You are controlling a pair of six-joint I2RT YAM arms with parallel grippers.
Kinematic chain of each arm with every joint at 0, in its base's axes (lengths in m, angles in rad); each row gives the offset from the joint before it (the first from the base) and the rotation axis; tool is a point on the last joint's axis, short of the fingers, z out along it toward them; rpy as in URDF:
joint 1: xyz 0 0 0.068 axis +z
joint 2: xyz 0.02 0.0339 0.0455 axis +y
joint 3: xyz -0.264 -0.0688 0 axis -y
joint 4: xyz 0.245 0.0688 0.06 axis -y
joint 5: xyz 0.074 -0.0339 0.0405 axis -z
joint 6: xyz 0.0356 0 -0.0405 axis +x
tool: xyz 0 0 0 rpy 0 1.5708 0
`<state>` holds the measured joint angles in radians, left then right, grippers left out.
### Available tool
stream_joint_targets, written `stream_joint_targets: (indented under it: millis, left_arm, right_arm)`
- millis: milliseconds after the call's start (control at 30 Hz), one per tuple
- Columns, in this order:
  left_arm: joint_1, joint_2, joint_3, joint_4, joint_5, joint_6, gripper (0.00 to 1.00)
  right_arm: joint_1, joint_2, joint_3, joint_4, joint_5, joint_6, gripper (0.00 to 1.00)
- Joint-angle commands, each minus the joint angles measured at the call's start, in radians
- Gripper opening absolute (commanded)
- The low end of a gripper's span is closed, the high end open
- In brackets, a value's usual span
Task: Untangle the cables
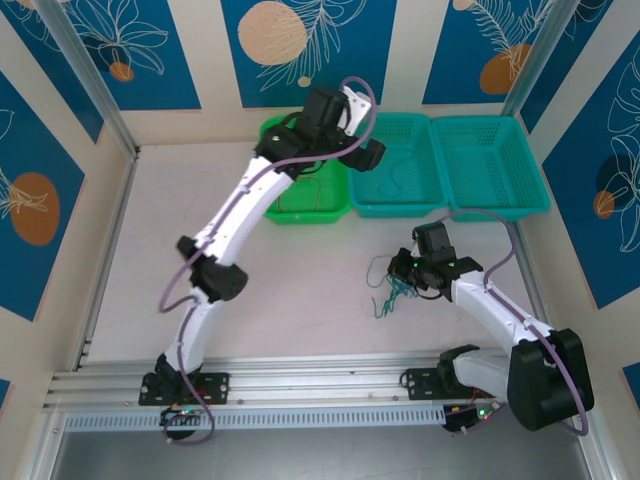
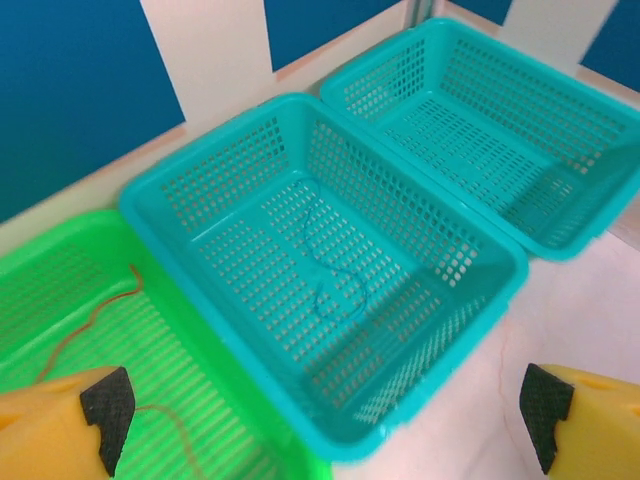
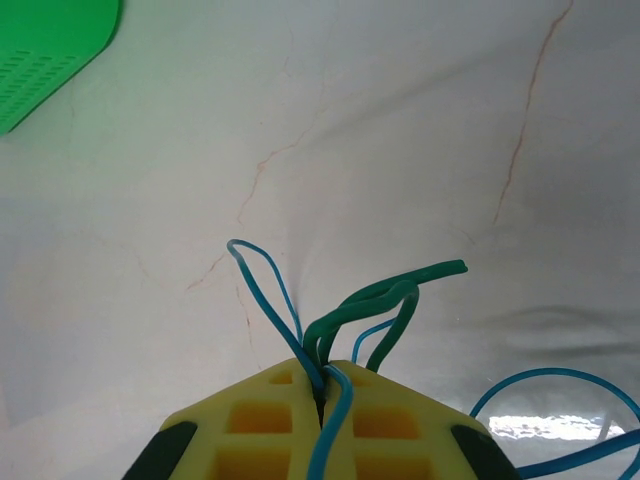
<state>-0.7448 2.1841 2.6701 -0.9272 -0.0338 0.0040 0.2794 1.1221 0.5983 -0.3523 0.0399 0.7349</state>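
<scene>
Pinching the tangled cables point(image 3: 430, 272) at bottom centre, the right gripper point(image 3: 322, 388) anchors them for separating; the left gripper point(image 2: 325, 410) hangs wide open above the middle basket point(image 2: 210, 148).

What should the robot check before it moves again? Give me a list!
1. Right gripper has a grip: ok, shut on the cable bundle.
2. Bundle untangled: not ok, blue and green strands cross at the closed jaws.
3. Left gripper free to help: ok, open and holding nothing, above the baskets.
4. Red-brown cable sorted: ok, lying in the green basket.
5. Blue cable sorted: ok, lying in the middle teal basket.
6. Number of strands in the bundle: cannot tell.
</scene>
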Motion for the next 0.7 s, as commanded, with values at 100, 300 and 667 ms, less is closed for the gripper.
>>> stream_joint_targets:
  millis: [100,300,667]
  left_arm:
    - [-0.010,-0.333,-0.399,0.007,0.160,0.030,1.00]
    - [-0.025,-0.747,-1.189,0.537,0.368,-0.153,1.00]
    - [-0.027,-1.042,-1.912,1.071,0.390,-0.319,0.98]
  right_arm:
    - [0.000,0.038,0.016,0.101,-0.130,-0.080,0.00]
    - [0.011,0.051,0.032,0.141,-0.264,-0.161,0.00]
    - [0.062,0.074,0.070,0.179,-0.459,-0.264,0.00]
